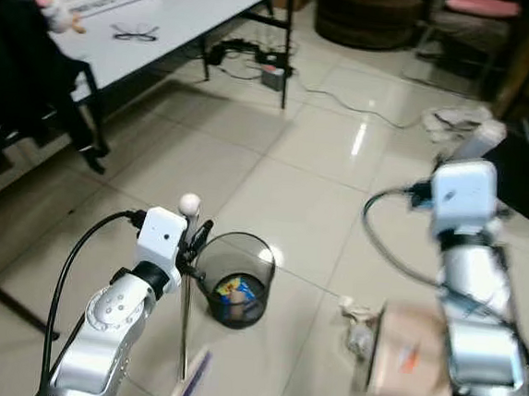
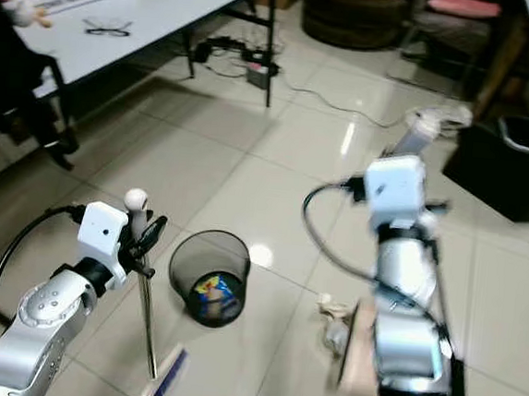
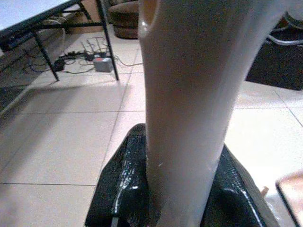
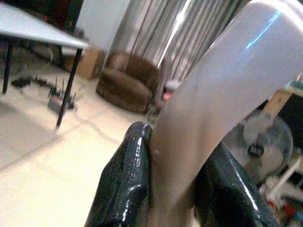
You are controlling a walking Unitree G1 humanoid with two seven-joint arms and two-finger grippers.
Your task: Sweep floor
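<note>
Just left of the black bin (image 1: 234, 291), the left gripper (image 1: 196, 238) holds a thin stick (image 1: 184, 325) with a round ball top. Right of the bin lies crumpled trash (image 1: 357, 325). Beside it, the right gripper (image 4: 173, 189) holds a pale handle (image 1: 478, 141). Sweeping looks underway; next, push the trash together.

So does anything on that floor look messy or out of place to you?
Yes. Crumpled paper scraps lie loose on the tiles beside the black mesh bin, not in it. A power strip with tangled cables sprawls under the white table. More crumpled stuff lies farther back, too blurred to identify.
</note>
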